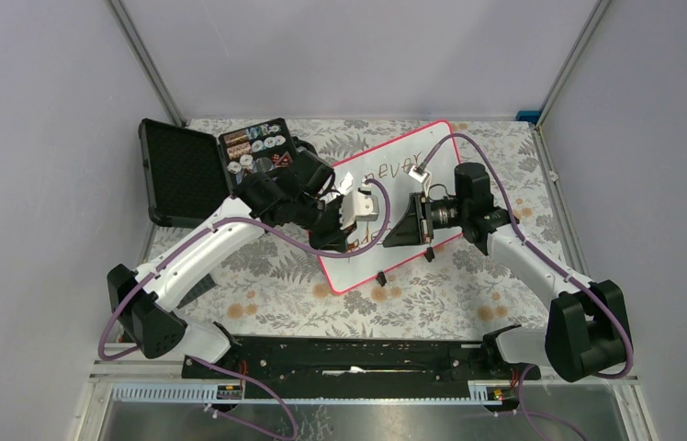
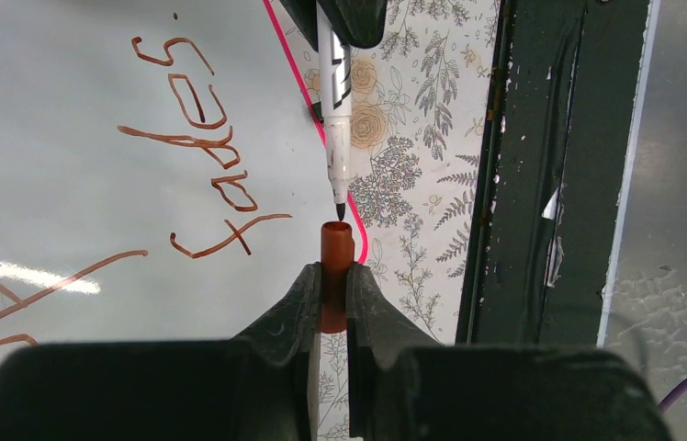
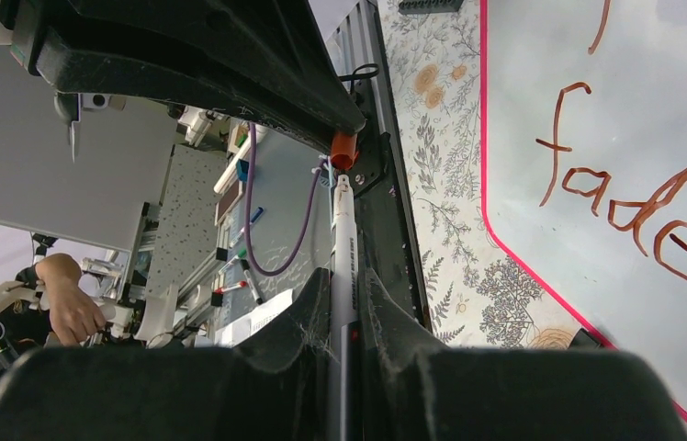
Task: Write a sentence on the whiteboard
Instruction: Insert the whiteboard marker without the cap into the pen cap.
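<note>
Both arms bend in over the whiteboard [image 1: 355,266], facing each other. The left gripper [image 2: 332,276] squeezes a cap [image 2: 336,243]; the right gripper [image 3: 344,280] squeezes a marker [image 3: 343,234].

On the whiteboard [image 1: 358,268]: "never", "fades"

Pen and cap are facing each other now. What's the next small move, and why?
Probably ease the marker straight forward so its tip enters the brown cap. The right jaws are shut on the marker, the left jaws on the cap, and the tip sits just short of the cap's open mouth, roughly in line. The sentence looks written on the whiteboard.
</note>
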`<action>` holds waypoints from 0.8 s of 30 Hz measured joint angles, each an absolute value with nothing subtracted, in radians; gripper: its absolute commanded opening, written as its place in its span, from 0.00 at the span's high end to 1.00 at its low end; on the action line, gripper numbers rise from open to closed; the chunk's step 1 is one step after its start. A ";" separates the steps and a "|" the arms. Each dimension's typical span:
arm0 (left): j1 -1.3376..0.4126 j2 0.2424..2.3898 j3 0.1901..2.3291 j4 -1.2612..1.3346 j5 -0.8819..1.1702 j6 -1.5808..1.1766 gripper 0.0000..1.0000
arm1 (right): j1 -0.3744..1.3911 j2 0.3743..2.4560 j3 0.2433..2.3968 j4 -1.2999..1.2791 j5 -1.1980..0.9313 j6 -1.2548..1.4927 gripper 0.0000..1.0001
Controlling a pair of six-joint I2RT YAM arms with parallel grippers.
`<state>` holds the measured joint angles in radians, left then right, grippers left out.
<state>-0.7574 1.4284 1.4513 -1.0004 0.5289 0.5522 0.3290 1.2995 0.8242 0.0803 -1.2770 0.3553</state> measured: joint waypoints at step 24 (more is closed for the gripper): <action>-0.762 1.428 1.441 -1.013 0.523 0.591 1.00 | 0.341 1.303 0.827 0.035 -1.276 0.336 1.00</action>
<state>-0.7624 1.4284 1.4410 -1.0126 0.5228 0.5915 0.3412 1.3029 0.8272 0.0353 -1.2762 0.3359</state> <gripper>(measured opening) 0.098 0.166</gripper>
